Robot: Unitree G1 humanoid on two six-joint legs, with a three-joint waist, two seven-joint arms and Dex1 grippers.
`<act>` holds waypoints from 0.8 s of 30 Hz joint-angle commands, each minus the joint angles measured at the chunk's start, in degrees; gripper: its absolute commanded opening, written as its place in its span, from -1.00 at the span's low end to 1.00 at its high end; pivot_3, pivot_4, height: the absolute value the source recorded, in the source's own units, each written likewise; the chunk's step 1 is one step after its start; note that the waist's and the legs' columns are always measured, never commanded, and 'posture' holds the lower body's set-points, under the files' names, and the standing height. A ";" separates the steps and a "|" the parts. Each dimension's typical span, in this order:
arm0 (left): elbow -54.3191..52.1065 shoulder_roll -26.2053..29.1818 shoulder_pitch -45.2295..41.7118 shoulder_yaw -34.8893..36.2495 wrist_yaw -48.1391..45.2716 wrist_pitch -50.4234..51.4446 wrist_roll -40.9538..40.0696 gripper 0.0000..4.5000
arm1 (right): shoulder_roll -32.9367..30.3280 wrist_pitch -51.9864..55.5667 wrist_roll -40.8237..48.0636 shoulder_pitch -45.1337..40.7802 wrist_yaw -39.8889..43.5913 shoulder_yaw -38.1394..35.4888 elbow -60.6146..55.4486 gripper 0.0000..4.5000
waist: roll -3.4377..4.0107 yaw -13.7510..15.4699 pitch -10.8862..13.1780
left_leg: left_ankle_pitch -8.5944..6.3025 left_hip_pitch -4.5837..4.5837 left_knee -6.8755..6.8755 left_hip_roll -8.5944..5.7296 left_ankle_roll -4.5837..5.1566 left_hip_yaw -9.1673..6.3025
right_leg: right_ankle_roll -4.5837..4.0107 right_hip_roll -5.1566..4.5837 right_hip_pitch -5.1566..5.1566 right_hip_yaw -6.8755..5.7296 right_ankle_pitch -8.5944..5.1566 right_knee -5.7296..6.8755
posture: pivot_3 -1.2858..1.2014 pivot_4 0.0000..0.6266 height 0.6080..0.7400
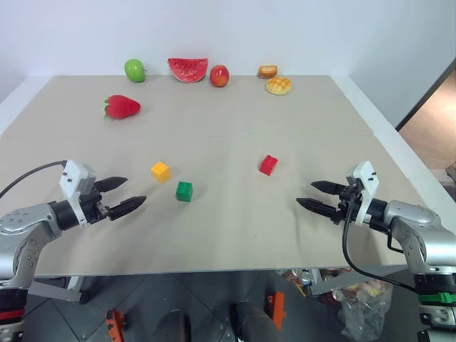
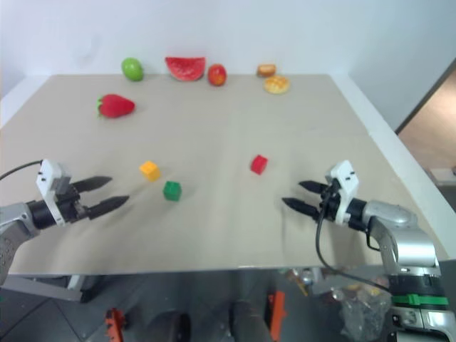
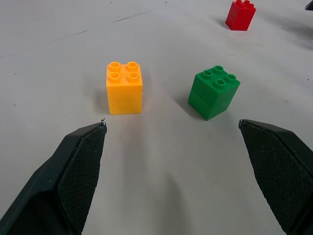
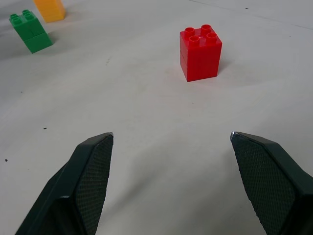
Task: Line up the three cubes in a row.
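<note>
Three cubes await us mid-table: yellow (image 1: 160, 171) and green (image 1: 184, 191) nearer our wide-open left gripper (image 1: 120, 195), red (image 1: 268, 164) nearer the open, empty right (image 1: 318, 197).

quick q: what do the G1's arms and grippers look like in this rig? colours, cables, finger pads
Both arms are silver-grey metal with black joint sections. Each wrist carries a white block-shaped housing. The left gripper and right gripper each have two black tapered fingers with a fine cross-hatched pad texture. A black cable loops from each wrist housing back along the arm. The right arm has a green band lower down.
</note>
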 commanded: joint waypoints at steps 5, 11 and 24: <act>-5.24 -1.47 0.11 -2.76 -3.64 -3.96 0.56 0.99 | 4.55 -7.60 -7.16 -7.96 -7.70 2.54 8.88 0.77 | 0.00 -0.20 0.00 | 0.02 0.06 0.07 0.02 -0.02 0.14 | 0.00 -0.03 0.00 0.06 0.11 0.00 | 0.03 -0.52 1.00; -9.00 -2.95 -2.26 -9.11 -6.79 -7.99 3.17 0.99 | 6.51 -12.20 -10.38 -13.53 -5.68 6.24 16.71 0.77 | 0.00 -0.01 0.00 | 0.04 0.00 0.08 -0.01 -0.05 0.19 | -0.01 0.01 0.01 0.06 0.12 0.01 | 0.03 -0.52 1.00; -9.81 -9.24 -11.38 -18.44 -8.13 -6.69 3.99 0.99 | 14.45 -25.14 -16.58 -32.59 -3.71 10.26 47.73 0.77 | 0.00 -0.27 0.00 | 0.04 0.00 0.08 -0.03 -0.05 0.19 | 0.03 0.04 0.02 0.16 0.21 0.02 | 0.03 -0.52 1.00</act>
